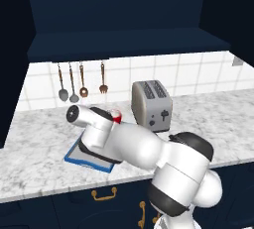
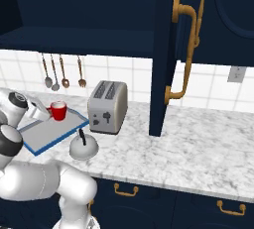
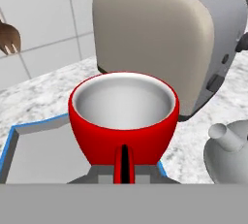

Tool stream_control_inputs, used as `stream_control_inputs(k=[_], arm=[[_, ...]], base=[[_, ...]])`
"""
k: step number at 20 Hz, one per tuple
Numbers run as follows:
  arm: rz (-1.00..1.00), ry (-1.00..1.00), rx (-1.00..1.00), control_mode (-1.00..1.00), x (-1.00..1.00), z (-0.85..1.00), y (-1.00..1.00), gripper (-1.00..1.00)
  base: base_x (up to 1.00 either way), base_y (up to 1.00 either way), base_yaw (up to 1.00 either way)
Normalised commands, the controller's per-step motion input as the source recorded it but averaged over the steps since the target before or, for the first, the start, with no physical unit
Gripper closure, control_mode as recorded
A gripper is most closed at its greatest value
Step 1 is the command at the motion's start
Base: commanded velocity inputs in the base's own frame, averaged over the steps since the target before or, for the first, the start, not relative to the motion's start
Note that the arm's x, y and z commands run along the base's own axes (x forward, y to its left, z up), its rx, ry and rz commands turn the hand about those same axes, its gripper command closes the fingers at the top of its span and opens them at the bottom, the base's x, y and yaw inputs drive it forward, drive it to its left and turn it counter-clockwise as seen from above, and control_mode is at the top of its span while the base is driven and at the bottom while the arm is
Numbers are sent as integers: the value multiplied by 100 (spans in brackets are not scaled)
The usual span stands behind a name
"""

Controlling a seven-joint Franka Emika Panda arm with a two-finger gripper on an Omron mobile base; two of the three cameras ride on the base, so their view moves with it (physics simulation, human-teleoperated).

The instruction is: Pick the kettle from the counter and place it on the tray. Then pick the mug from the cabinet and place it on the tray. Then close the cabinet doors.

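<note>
The red mug (image 3: 123, 121) hangs right in front of the hand camera, its pale inside facing up. My gripper (image 3: 124, 170) is shut on its handle. From the right base view the mug (image 2: 58, 110) is over the far part of the blue-rimmed tray (image 2: 44, 135), with the gripper (image 2: 48, 112) at its left side; whether it rests on the tray I cannot tell. A sliver of the mug (image 1: 117, 119) peeks over my arm. The silver kettle (image 2: 83, 147) stands at the tray's near right edge, and its spout (image 3: 224, 133) lies outside the rim. One cabinet door (image 2: 166, 49) stands open.
A silver toaster (image 2: 107, 106) stands on the marbled counter (image 2: 198, 148) just right of the tray, close behind the mug. Utensils (image 2: 62, 72) hang on the tiled wall. The open door's brass handle (image 2: 187, 49) juts over the counter. Navy drawers (image 2: 149, 198) lie below.
</note>
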Motion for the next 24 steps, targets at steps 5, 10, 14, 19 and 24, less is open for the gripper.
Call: stream_control_inputs(k=[5,10,14,19,24], arm=[[-5,0,0,-100,21,-31,0,100],[-7,0,0,-100,23,-21,1,100],[-8,0,-1,-100,22,-23,4,100],[-2,0,0,-100,15,-23,3,100],[0,-1,0,-100,13,-26,0,100]], base=[[0,0,0],[0,0,0],[0,0,0],[0,0,0],[0,0,0]])
